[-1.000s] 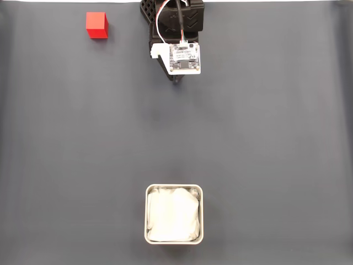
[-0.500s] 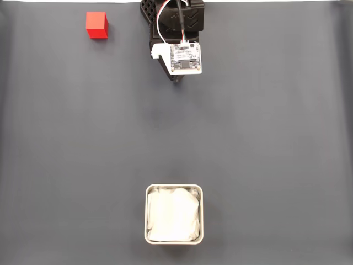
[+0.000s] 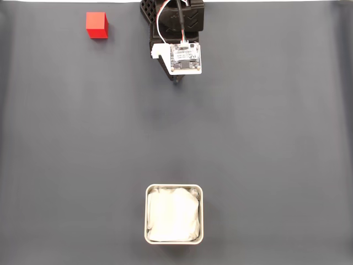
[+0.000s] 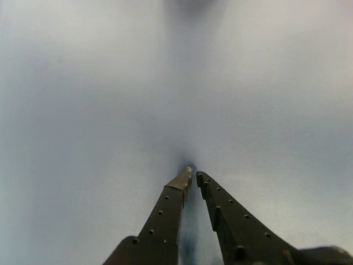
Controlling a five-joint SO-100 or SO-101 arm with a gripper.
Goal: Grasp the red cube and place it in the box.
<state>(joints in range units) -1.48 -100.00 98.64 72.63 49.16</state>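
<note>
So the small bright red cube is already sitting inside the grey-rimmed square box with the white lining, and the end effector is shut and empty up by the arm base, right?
Not quite. The small bright red cube is not in the grey-rimmed square box; the fixed view shows it on the dark mat at the top left, far from the box. The rest holds: the end effector is shut and empty in the wrist view.

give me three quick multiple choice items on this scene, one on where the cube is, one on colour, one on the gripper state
1. In the fixed view, where does the red cube lie?
A. top left
B. inside the box
C. bottom right

2. What colour is the lining of the box?
A. red
B. white
C. green

3. How do the gripper fingers stand?
A. wide open
B. clamped on the cube
C. nearly together, holding nothing

Key: 1 A, the cube sits near the mat's top left corner; 2 B, pale paper fills it; 3 C, the wrist view shows the tips close with only a slim gap.
</note>
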